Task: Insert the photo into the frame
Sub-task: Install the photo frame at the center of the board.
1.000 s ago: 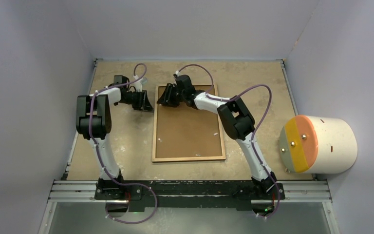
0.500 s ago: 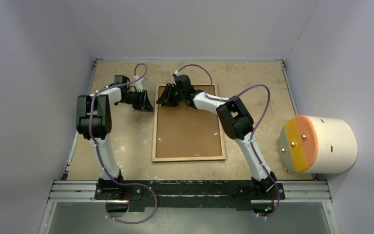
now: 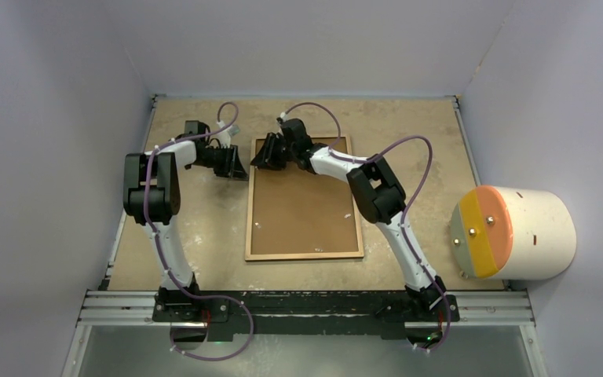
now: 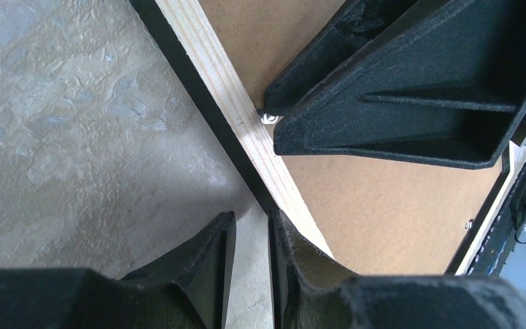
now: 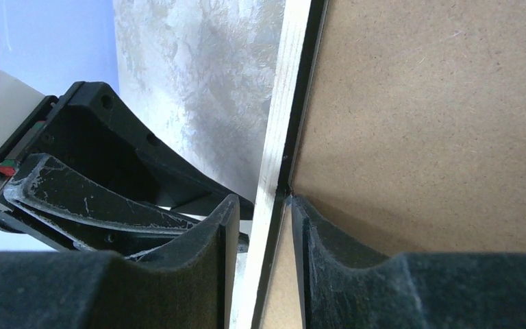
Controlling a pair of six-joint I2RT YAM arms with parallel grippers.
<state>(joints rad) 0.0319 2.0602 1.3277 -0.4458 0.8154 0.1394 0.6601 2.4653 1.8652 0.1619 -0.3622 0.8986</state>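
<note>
The frame point(image 3: 304, 255) lies face down on the table, its light wood rim around the brown backing board point(image 3: 302, 204). The photo is not in view. My left gripper point(image 3: 239, 166) sits low at the frame's left edge near the far corner. In the left wrist view point(image 4: 248, 223) its jaws stand narrowly apart with bare table between them, and the right fingertip point(image 4: 281, 229) touches the rim point(image 4: 226, 96). My right gripper point(image 3: 259, 157) is open at the far left corner. In the right wrist view point(image 5: 260, 205) it straddles the rim point(image 5: 284, 103), one finger outside, one on the board point(image 5: 438, 103).
A white cylinder point(image 3: 518, 233) with an orange and yellow face lies at the table's right edge. Small metal tabs point(image 3: 257, 226) sit on the board near the rim. Grey walls close in the left, back and right. The two grippers are close together.
My right gripper has shifted slightly left toward the frame's far left corner. The left gripper and the frame have not moved.
</note>
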